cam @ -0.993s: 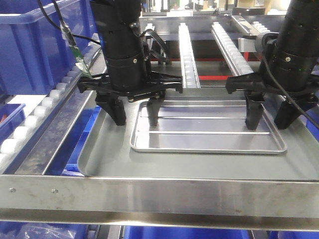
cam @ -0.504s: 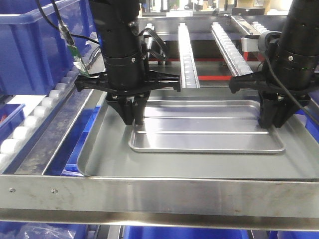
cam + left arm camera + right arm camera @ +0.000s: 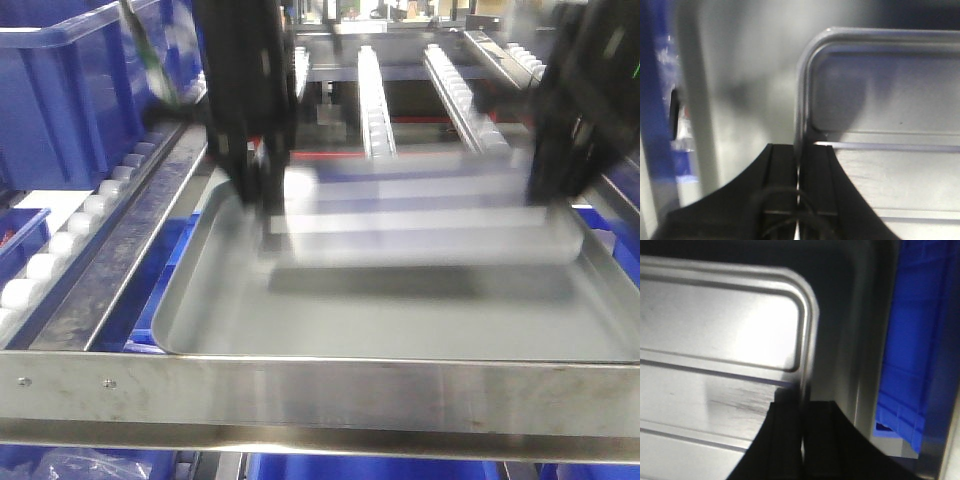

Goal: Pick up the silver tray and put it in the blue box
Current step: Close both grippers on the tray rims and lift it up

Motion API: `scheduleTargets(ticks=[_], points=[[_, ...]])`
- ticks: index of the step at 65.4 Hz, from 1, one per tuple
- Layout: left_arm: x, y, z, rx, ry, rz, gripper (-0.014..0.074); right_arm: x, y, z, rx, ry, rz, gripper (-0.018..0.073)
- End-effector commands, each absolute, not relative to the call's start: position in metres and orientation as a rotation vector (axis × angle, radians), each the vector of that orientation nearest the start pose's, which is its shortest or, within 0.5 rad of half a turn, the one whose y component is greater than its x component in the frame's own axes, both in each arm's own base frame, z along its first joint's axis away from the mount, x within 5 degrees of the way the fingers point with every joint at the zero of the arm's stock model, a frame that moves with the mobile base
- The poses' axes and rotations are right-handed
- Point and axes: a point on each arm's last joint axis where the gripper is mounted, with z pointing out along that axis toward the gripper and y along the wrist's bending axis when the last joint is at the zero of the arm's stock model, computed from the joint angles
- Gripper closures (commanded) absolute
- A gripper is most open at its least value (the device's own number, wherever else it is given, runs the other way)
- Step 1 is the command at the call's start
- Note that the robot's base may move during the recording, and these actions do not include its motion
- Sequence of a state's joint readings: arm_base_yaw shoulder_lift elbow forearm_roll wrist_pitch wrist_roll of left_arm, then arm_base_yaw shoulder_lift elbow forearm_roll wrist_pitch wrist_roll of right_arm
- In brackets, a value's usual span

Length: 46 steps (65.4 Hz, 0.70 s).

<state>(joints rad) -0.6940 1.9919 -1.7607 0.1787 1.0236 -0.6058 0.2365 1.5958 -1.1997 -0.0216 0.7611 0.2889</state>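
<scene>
The silver tray (image 3: 420, 228) is motion-blurred and hangs above the floor of the larger grey tray (image 3: 350, 320), casting a shadow on it. My left gripper (image 3: 262, 205) is shut on its left rim, and my right gripper (image 3: 548, 190) is shut on its right rim. In the left wrist view the black fingers of the left gripper (image 3: 799, 152) pinch the rim of the silver tray (image 3: 880, 90) near a rounded corner. The right wrist view shows the same for the right gripper (image 3: 802, 407) on the silver tray (image 3: 720, 325). The blue box (image 3: 70, 90) stands at the upper left.
A steel front rail (image 3: 320, 395) crosses the foreground. White roller tracks (image 3: 60, 250) run along the left, and more roller lanes (image 3: 375, 110) lie behind the trays. A blue bin (image 3: 910, 350) sits beside the grey tray on the right.
Both grippers closed on the silver tray's side rims, then lifted it off the grey tray; it is now raised and blurred with motion.
</scene>
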Motion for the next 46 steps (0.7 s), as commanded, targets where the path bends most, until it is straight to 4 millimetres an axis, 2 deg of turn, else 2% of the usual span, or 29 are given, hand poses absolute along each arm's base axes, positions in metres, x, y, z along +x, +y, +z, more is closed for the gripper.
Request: scheduleTargets(ticks=[1,8,14,25,34,46], points=[[0.330,-0.254,0.331,0.227,2.573,-0.181,0.0694,0.309,0.070,0.315,0.031,2.511,0.156,0.0502],[0.317,-0.243,0.355,0.221,2.545,-0.195,0.0694,0.292,0.067,0.334,0.034,2.494,0.160,0.0502],[0.299,-0.236,0.381,0.244,2.502,-0.222,0.0694,0.277,0.063,0.348,0.049,2.485,0.165,0.0502],[0.265,-0.231,0.410,0.282,2.458,-0.184,0.0694,0.260,0.058,0.364,0.070,2.478,0.168,0.0501],[0.248,-0.231,0.419,0.288,2.437,-0.122,0.0694,0.256,0.057,0.375,0.064,2.495,0.147,0.0501],[0.247,-0.239,0.414,0.290,2.472,-0.193,0.0694,0.253,0.067,0.390,0.035,2.450,0.084,0.0501]])
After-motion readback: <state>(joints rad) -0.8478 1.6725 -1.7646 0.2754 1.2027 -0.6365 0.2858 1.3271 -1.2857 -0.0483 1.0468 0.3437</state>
